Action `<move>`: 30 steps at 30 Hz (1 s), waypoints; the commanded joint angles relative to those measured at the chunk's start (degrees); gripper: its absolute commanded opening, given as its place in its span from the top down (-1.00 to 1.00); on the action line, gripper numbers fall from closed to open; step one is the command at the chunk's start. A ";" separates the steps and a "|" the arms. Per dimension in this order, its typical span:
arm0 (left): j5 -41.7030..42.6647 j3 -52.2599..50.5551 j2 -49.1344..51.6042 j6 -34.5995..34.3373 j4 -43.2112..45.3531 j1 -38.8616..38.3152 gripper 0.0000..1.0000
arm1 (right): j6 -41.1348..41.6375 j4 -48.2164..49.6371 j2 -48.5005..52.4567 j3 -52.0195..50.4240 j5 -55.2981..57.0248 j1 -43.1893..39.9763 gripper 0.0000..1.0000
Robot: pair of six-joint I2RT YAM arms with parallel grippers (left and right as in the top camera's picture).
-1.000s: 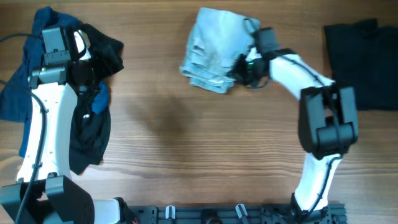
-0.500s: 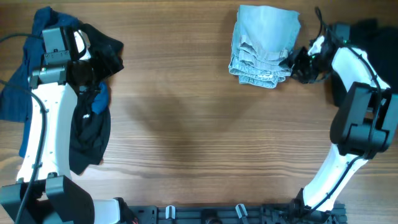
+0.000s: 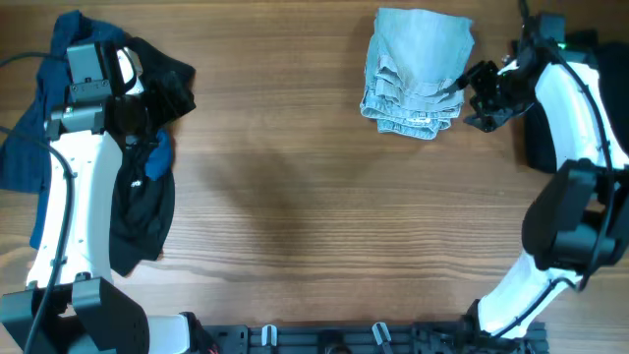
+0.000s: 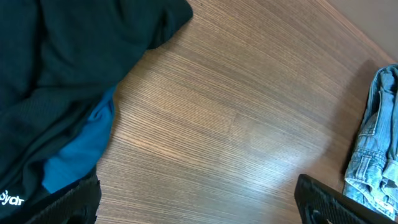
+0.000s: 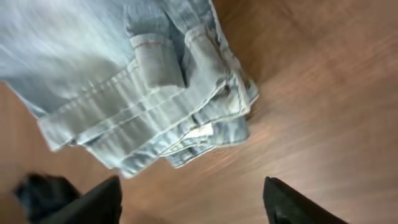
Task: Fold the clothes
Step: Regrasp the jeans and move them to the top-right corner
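The wooden surface [image 3: 295, 197] carried clothes at three places in the overhead view. At 9 o'clock lay a loose heap, a black garment [image 3: 147, 211] sprawled over a royal-blue garment [image 3: 22, 152], with the left arm reaching above them. At 3 o'clock a dark folded garment [image 3: 538, 143] showed only in part behind the right arm. At 1 o'clock sat the pale denim shorts [image 3: 418, 64], already doubled into a thick bundle with the cuffed hems [image 5: 186, 106] stacked at its 6 o'clock edge. The left tool [image 4: 199, 202] hung released, fingers wide apart with nothing between them, over bare wood just beside the heap. The right tool [image 3: 480, 98] was also released, spread and empty, just at 3 o'clock of the shorts and seemingly clear of them. The denim would likely handle as soft yet fairly heavy, stiff enough to keep a crease, and best pinched through the layered hem or waistband. The black and blue pieces looked thin and limp, so they would probably sag and need holding at two corners.
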 commanded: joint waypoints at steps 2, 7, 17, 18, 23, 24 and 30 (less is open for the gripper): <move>0.72 0.70 -0.20 1.14 0.50 0.00 -0.99 | 16.65 0.50 -1.05 -1.05 3.74 5.86 -1.00; 0.72 0.70 -0.20 1.14 0.33 0.00 -1.00 | 27.10 10.16 -1.05 -8.02 5.51 12.26 -1.00; 0.72 0.70 -0.20 1.14 0.35 0.00 -0.99 | 35.74 24.28 -1.05 -17.09 14.01 15.37 -1.00; 0.72 0.70 -0.20 1.16 0.35 0.00 -0.99 | 35.78 25.42 -1.05 -17.77 14.56 15.37 -0.99; 0.72 0.70 -0.20 1.14 0.35 0.00 -0.98 | 37.81 33.68 -0.94 -22.51 16.39 15.41 -0.99; 0.72 0.70 -0.20 1.14 0.35 0.00 -0.99 | 38.53 35.06 -0.94 -23.34 16.79 15.41 -0.99; 0.72 0.70 -0.20 1.14 0.35 0.00 -0.98 | 42.14 43.63 0.83 -27.36 21.40 15.41 -0.99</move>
